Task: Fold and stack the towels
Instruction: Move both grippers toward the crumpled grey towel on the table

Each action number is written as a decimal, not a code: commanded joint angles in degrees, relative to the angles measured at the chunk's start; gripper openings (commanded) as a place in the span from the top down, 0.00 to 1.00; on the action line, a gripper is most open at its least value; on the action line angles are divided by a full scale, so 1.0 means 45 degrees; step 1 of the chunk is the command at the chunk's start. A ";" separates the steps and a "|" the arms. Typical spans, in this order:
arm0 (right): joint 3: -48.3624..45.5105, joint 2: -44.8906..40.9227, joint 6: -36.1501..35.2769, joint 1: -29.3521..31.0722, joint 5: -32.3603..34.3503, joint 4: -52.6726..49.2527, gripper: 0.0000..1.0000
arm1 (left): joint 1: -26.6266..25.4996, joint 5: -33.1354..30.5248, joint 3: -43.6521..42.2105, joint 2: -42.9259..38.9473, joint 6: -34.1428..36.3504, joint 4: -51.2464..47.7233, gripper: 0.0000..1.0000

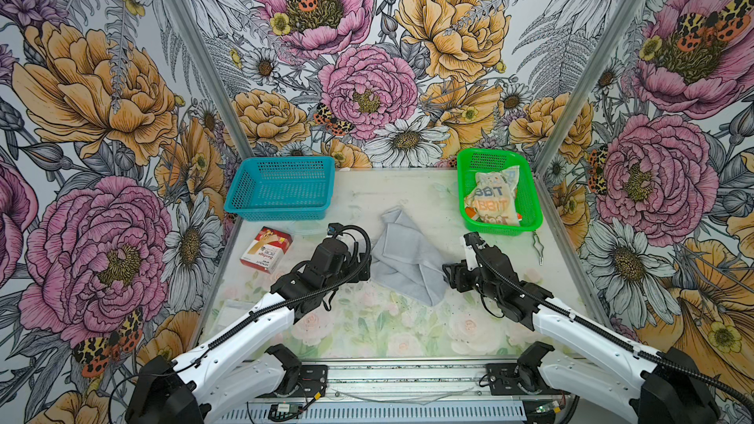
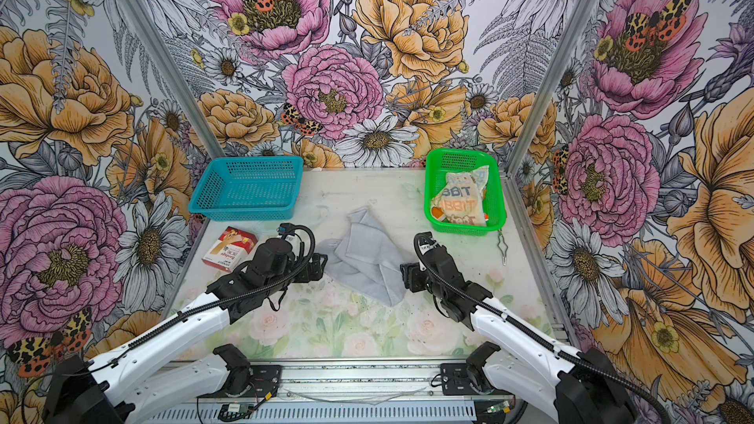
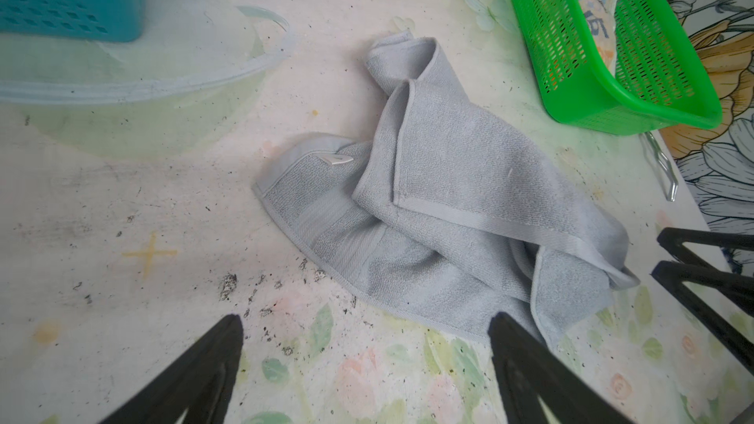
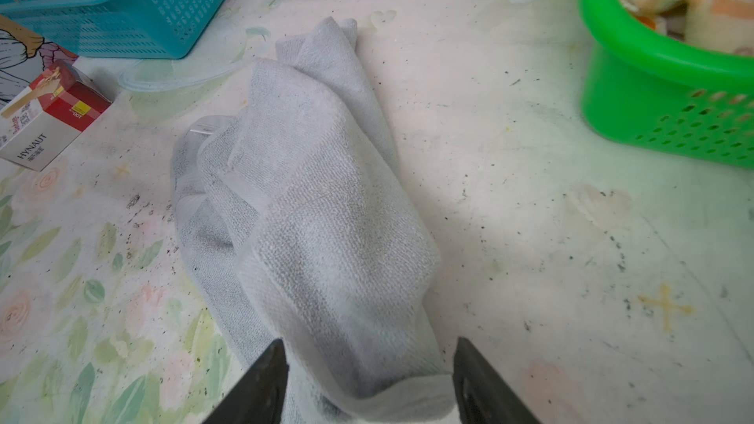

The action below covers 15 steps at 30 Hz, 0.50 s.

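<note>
The pale floral-print worktop (image 1: 367,197) carries the large crumpled light grey terry towel (image 1: 408,254) at its middle, where both my arms reach. It is loosely doubled, not yet neatly folded. The green plastic mesh basket (image 1: 502,229) keeps the cream "RABBIT"-lettered towel (image 1: 491,201) aside, over a sliver of small orange towel (image 1: 472,214). My left jaws stand wide beside the grey towel. My right jaws are parted astride its near corner, probably pinching nothing.

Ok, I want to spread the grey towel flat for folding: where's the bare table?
Bare: the back strip between the blue basket and green basket, and the near stretch between the left arm and right arm. Crowded: left, by the red-and-white box; the grey towel fills the middle.
</note>
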 commanded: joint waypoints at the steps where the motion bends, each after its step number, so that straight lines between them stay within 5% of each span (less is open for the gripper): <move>1: -0.0270 -0.0869 0.1021 0.0071 0.0888 -0.0423 0.33 | 0.0204 0.1057 0.0011 0.0733 -0.0231 0.0511 0.05; 15: -0.2108 -0.3276 0.3011 0.0515 0.0026 -0.1113 0.32 | -0.0420 0.1223 0.1898 0.4040 -0.1500 0.0513 0.13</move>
